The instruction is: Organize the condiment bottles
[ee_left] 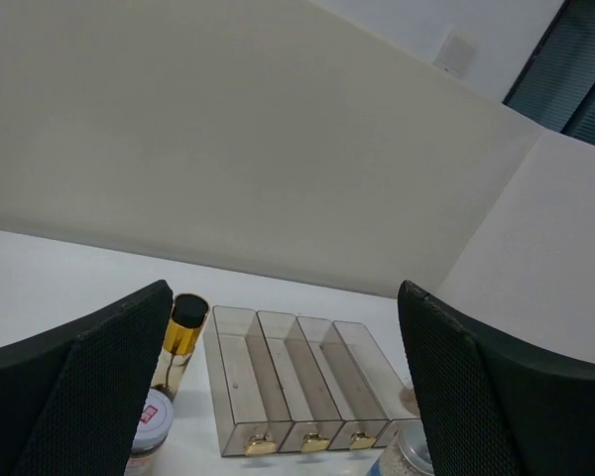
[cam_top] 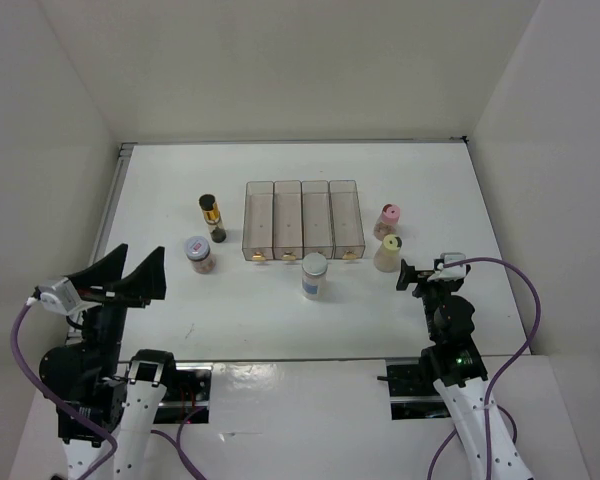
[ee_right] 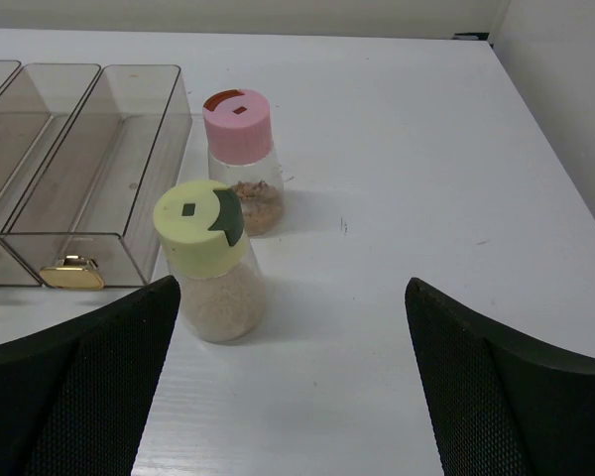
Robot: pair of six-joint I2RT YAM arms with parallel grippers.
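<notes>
Five bottles stand upright on the white table round a clear four-slot tray (cam_top: 303,220). The slim black-capped amber bottle (cam_top: 212,217) and the lilac-lidded brown jar (cam_top: 199,253) are left of the tray. The pale-blue-lidded clear jar (cam_top: 314,275) is in front of it. The pink-capped bottle (cam_top: 389,220) and the cream yellow-capped bottle (cam_top: 388,253) are to its right. My left gripper (cam_top: 128,275) is open and empty, near and left of the lilac jar. My right gripper (cam_top: 425,278) is open and empty, just right of the yellow-capped bottle (ee_right: 208,263), with the pink-capped bottle (ee_right: 241,159) beyond.
The tray (ee_left: 297,377) has empty slots and gold knobs on its near ends. In the left wrist view the amber bottle (ee_left: 183,332) and lilac jar (ee_left: 151,426) stand left of it. White walls enclose the table on three sides.
</notes>
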